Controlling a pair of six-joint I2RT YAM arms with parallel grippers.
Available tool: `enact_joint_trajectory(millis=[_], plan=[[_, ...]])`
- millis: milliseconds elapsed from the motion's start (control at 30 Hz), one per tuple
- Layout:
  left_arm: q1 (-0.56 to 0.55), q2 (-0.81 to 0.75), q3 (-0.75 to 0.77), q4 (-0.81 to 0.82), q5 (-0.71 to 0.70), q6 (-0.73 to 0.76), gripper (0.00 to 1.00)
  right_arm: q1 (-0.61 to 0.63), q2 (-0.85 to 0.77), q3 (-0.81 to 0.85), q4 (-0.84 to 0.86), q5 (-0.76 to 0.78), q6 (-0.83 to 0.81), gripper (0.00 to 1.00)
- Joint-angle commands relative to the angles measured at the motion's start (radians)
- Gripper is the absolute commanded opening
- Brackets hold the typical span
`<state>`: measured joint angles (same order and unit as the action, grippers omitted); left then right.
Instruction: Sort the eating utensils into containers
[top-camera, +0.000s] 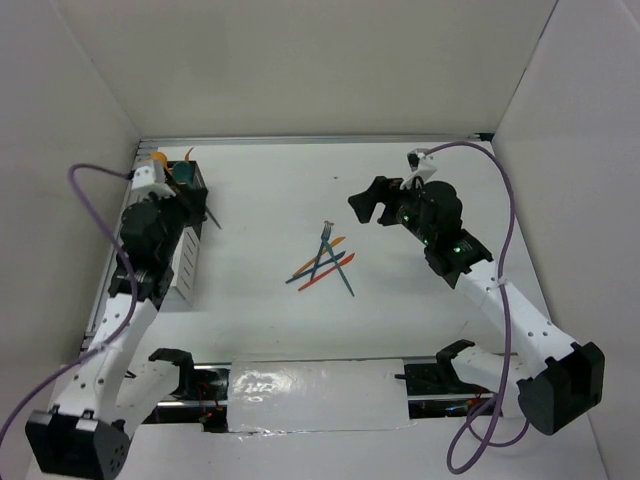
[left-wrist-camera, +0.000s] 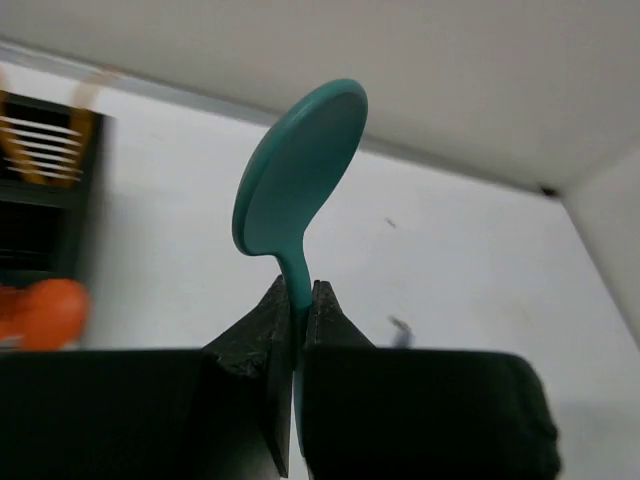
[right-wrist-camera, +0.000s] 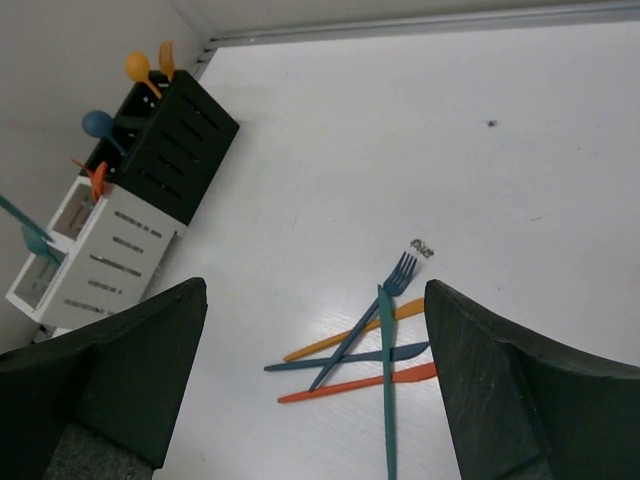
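A: Looking for room: where does the surface stay open?
B: Between the containers, tight along the left wall, and the loose utensils crossed mid-surface. Walls close three edges.
A: Jaws?
B: Right gripper: jaws wide apart above that pile. Left gripper: jaws clamped on the teal spoon over the containers, handle gripped, bowl pointing up.

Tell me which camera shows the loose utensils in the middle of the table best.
Right wrist: the loose utensils lie close, each piece distinct. Top external shows them small and overlapping; left wrist, behind its teal spoon, shows at most a blurred smudge.
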<state>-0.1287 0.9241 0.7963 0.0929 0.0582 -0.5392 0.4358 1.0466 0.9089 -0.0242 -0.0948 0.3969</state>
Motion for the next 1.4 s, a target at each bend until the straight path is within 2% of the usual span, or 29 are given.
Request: enact_joint_trajectory(millis=[0,100,200,233,267,333,433,533,700,833,867,900,933,967,1033,1100,1133,1200,1233,1267,1300,1333,1367], plan=[[0.035,-0.115,-0.058,0.036,-0.344,0.14,0.0,-0.003,0.035,-0.04,-0.014,-0.017,-0.015,0.96],[0.072,-0.165,-0.074,-0.045,-0.62,0.145,0.0,-0.005,0.038,-0.079,0.041,-0.031,-0.013,0.96],[0.104,-0.22,-0.115,-0.133,-0.807,0.084,0.0,-0.006,0.047,-0.088,0.05,-0.031,0.02,0.97],[0.116,-0.219,-0.135,-0.156,-0.837,0.018,0.0,-0.008,0.046,-0.1,0.05,-0.04,0.029,0.97],[0.154,-0.252,-0.155,-0.25,-0.885,-0.061,0.0,-0.008,0.043,-0.135,0.072,-0.052,0.06,0.97],[0.178,-0.275,-0.175,-0.278,-0.893,-0.113,0.0,-0.009,0.041,-0.151,0.095,-0.052,0.08,0.97],[0.193,-0.297,-0.227,-0.244,-0.913,-0.075,0.0,-0.005,0.035,-0.174,0.095,-0.039,0.086,0.97],[0.193,-0.295,-0.238,-0.248,-0.925,-0.114,0.0,-0.006,0.049,-0.174,0.06,0.003,0.077,0.97],[0.179,-0.255,-0.232,-0.407,-0.952,-0.292,0.0,-0.006,0.073,-0.183,0.06,0.013,0.069,0.97],[0.156,-0.202,-0.189,-0.435,-0.939,-0.274,0.04,-0.003,0.098,-0.174,0.07,-0.011,0.072,0.97],[0.158,-0.182,-0.168,-0.479,-0.945,-0.351,0.09,-0.005,0.108,-0.174,0.07,-0.023,0.072,0.97],[0.137,-0.17,-0.111,-0.612,-0.952,-0.41,0.25,-0.005,0.116,-0.153,0.07,-0.032,0.071,0.97],[0.135,-0.144,-0.074,-0.69,-0.951,-0.474,0.72,-0.002,0.124,-0.144,0.07,-0.033,0.066,0.98],[0.133,-0.125,-0.004,-0.761,-0.949,-0.563,0.82,0.0,0.139,-0.133,0.061,-0.033,0.059,0.98],[0.101,-0.081,0.072,-0.939,-0.966,-0.622,0.92,0.012,0.148,-0.11,0.052,-0.033,0.051,0.98],[0.083,-0.054,0.188,-1.126,-0.972,-0.75,0.94,0.033,0.184,-0.101,0.052,-0.023,0.034,0.99],[0.063,-0.039,0.226,-1.154,-0.974,-0.755,0.99,0.038,0.182,-0.09,0.052,-0.035,0.028,0.99],[-0.014,-0.036,0.329,-1.164,-0.975,-0.687,0.99,0.049,0.216,-0.065,0.02,-0.059,-0.032,0.99],[-0.009,-0.042,0.354,-1.094,-0.947,-0.573,0.99,0.07,0.234,-0.035,0.004,-0.049,-0.047,0.99],[-0.04,-0.065,0.375,-0.993,-0.917,-0.424,0.98,0.081,0.283,-0.025,-0.006,-0.049,-0.067,0.99],[-0.081,-0.085,0.371,-0.708,-0.794,-0.046,0.97,0.081,0.282,-0.025,-0.006,-0.036,-0.093,0.99],[-0.097,-0.111,0.327,-0.568,-0.681,0.152,0.93,0.087,0.291,-0.015,-0.006,-0.023,-0.104,0.98],[-0.097,-0.166,0.302,-0.47,-0.496,0.23,1.0,0.092,0.303,-0.015,-0.006,-0.011,-0.124,0.96]])
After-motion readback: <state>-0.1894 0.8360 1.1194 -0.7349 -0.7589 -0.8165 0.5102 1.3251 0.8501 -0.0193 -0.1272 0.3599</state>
